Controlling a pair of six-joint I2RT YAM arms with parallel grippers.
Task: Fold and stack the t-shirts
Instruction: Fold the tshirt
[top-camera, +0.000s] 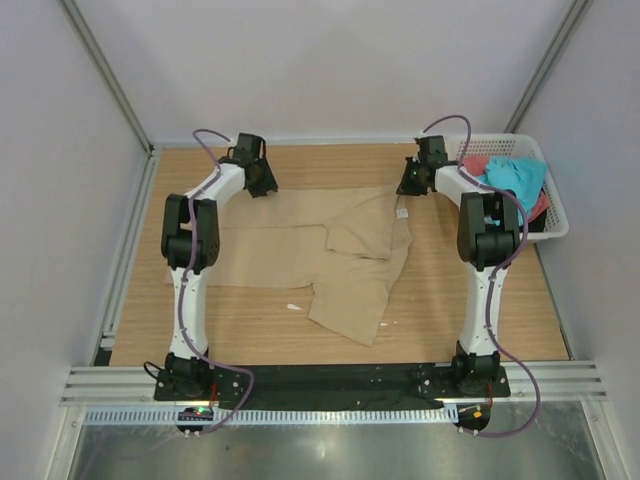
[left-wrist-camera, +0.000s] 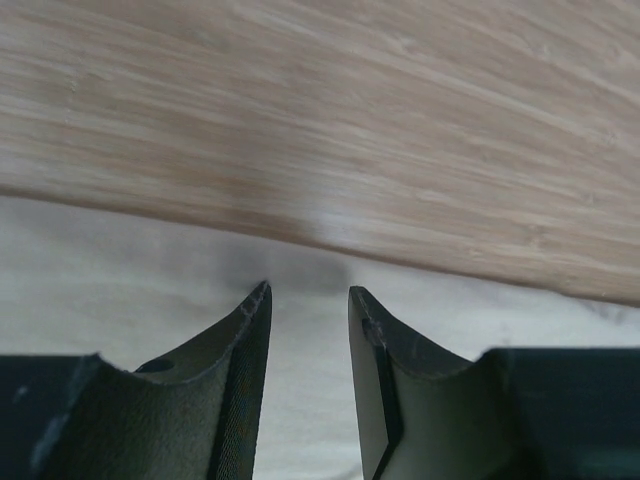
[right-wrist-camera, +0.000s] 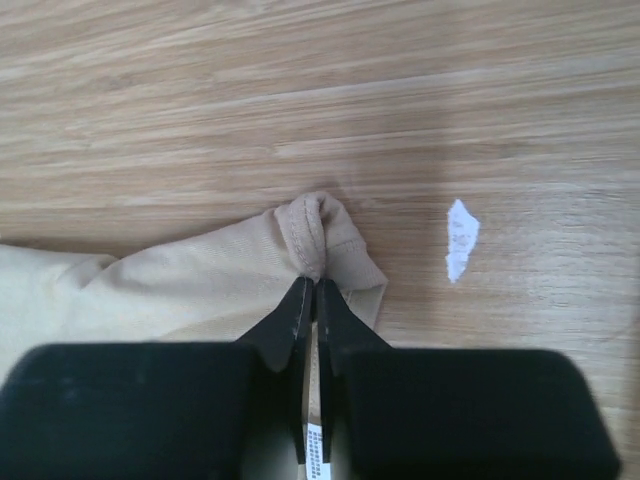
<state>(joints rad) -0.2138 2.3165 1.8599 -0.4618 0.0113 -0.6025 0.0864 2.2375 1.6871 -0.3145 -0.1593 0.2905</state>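
1. Tan t-shirt (top-camera: 300, 250) lies spread on the bench (top-camera: 250, 330), partly doubled over. My right hand (right-wrist-camera: 316, 285) is clamped on a puckered bit of its hem, right at the fingertips.
2. That pinch looks shallow, so I judge a slow lift is wise, or the cloth may slip out.
3. My left hand (left-wrist-camera: 308, 292) stands apart over the shirt's far edge, which runs just ahead of the tips; it holds nothing yet.
4. It should press down and close on that edge before both hands move together.
5. Turquoise shirt (top-camera: 515, 178) and coral shirt (top-camera: 475, 163) wait in the basket (top-camera: 556, 226), just right of my right hand.
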